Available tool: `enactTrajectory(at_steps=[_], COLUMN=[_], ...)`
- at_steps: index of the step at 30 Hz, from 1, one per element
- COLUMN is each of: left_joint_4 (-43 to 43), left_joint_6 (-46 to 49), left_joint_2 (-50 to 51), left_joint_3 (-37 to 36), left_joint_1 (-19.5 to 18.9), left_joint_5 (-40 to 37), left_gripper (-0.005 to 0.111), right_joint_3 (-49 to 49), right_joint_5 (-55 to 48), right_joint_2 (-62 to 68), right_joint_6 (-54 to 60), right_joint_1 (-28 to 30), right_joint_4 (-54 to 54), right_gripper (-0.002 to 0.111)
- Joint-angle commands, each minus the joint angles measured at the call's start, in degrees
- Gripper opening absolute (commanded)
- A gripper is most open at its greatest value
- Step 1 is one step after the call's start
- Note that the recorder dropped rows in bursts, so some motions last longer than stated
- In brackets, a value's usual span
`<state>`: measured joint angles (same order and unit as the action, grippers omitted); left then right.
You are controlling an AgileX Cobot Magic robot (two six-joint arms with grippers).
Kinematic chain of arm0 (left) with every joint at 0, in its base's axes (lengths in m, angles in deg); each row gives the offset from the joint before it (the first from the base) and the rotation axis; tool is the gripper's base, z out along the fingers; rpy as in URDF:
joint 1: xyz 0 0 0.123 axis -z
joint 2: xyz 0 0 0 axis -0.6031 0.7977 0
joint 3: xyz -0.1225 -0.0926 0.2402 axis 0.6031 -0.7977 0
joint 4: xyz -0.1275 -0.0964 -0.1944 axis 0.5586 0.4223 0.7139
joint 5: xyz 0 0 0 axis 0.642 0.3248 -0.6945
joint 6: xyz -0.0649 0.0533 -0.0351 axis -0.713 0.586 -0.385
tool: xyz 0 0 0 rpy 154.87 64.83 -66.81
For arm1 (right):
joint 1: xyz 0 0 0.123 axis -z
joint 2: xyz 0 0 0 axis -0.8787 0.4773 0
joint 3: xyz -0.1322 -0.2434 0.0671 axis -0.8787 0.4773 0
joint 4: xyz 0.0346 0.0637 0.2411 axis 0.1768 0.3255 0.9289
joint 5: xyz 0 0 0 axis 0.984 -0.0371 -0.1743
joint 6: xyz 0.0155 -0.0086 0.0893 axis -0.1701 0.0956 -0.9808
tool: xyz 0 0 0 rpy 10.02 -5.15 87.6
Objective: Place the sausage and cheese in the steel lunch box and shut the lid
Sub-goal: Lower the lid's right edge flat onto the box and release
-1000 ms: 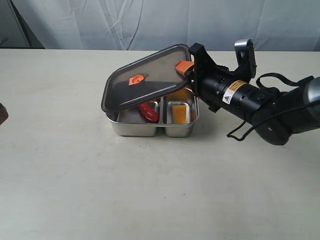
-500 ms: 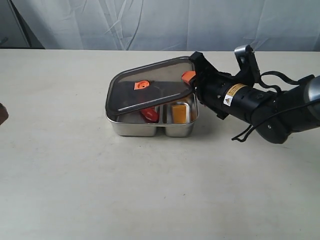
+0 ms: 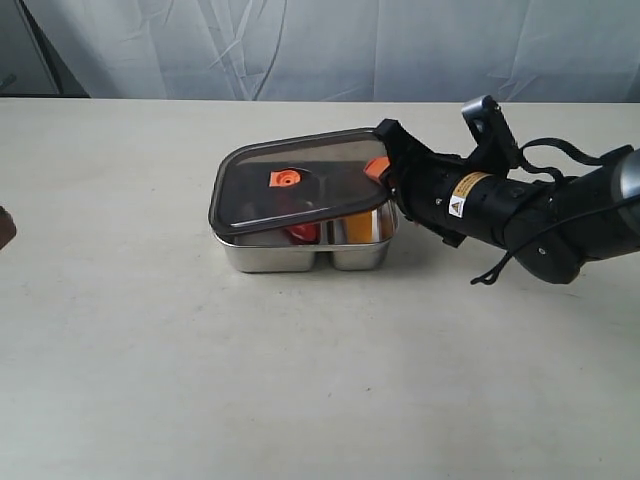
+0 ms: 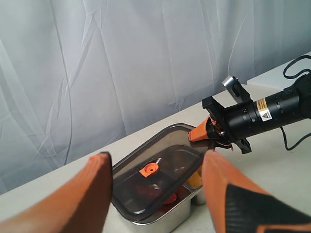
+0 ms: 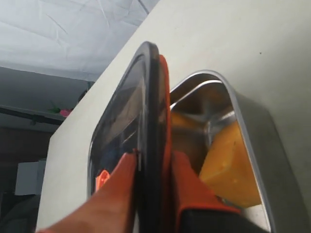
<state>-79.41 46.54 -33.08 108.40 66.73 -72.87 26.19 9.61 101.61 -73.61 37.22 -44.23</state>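
Note:
The steel lunch box [image 3: 300,255] sits mid-table with the dark lid [image 3: 300,185] lying low over it, its right edge still raised. My right gripper [image 3: 380,170] is shut on that lid edge; in the right wrist view the lid [image 5: 153,121] is pinched between the fingers [image 5: 187,184]. The red sausage [image 3: 300,233] shows in the left compartment under the lid, the yellow cheese [image 3: 352,228] in the right one, also plain as the cheese [image 5: 228,170]. My left gripper [image 4: 158,189] hangs open, far from the lunch box [image 4: 167,221], with nothing in it.
A pale curtain [image 3: 320,45] hangs behind the table. The right arm [image 3: 520,210] and its cables stretch over the table to the right of the box. A dark object [image 3: 5,228] sits at the left edge.
The right gripper has lowered the lid from a steep tilt to almost flat on the lunch box. The sausage and cheese have stayed in their compartments.

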Motion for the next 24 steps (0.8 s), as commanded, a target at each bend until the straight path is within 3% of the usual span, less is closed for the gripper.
enactTrajectory(at_steps=[1, 24], left_joint_4=[0.9, 0.9], left_joint_6=[-0.4, -0.4], left_joint_2=[0.2, 0.2], left_joint_3=[-0.4, -0.4], left_joint_1=[0.2, 0.2], left_joint_5=[0.8, 0.8], left_gripper=[0.053, 0.053], right_joint_3=[0.3, 0.3], right_joint_5=[-8.5, -16.2], right_joint_2=[0.2, 0.2], right_joint_6=[6.4, 17.5], right_joint_1=[0.1, 0.3], right_joint_4=[-3.7, -5.8], right_gripper=[-0.001, 0.0])
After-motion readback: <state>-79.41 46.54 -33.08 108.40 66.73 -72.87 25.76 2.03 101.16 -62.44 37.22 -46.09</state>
